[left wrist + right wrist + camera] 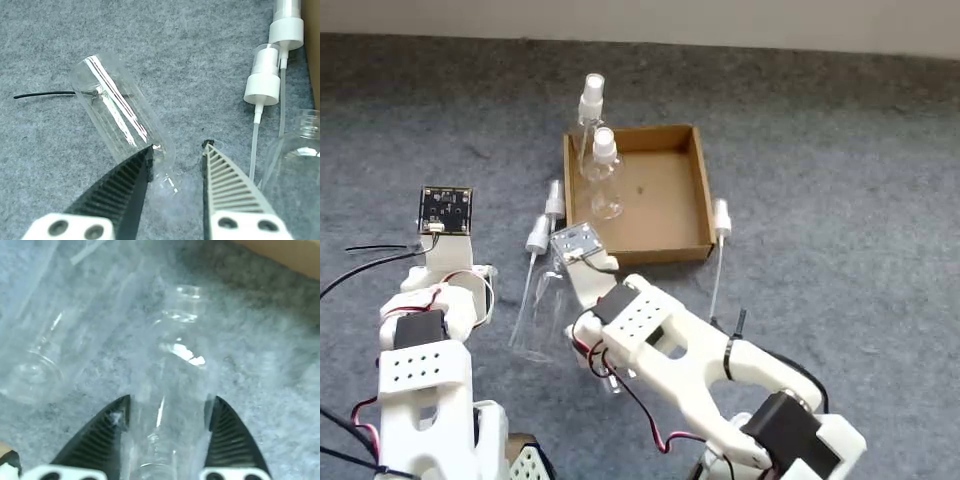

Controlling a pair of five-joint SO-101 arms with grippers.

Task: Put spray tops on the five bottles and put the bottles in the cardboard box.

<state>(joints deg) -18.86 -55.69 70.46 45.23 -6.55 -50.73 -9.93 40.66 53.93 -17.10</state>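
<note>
High view, box (pixel 700 190): it is set open on the carpet. One capped bottle (pixel 605 175) is stood upright inside and a second capped bottle (pixel 590 105) is seen at its far edge.
High view, tops: two loose tops (pixel 536 238) are laid just beside the box on the left arm's side, and a third top (pixel 722 215) on the other side.
Left wrist view, left gripper (pixel 178 146): the jaws are held part open and nothing is gripped. The black jaw is set against the clear bottle (pixel 117 115).
Left wrist view, axis: the clear bottle is laid flat, skewed to the jaws, neck toward them.
Right wrist view, right gripper (pixel 171 399): the jaws are part open and the open bottle (pixel 180 355) is straddled. No lift is seen.
Right wrist view, axis: the open bottle is laid flat in line with the jaws, its mouth pointed away toward the box.
Risk: the skewed clear bottle could be shoved or rolled by one jaw and not caught. Thin, slick walls could be squeezed out of a closing grip.
</note>
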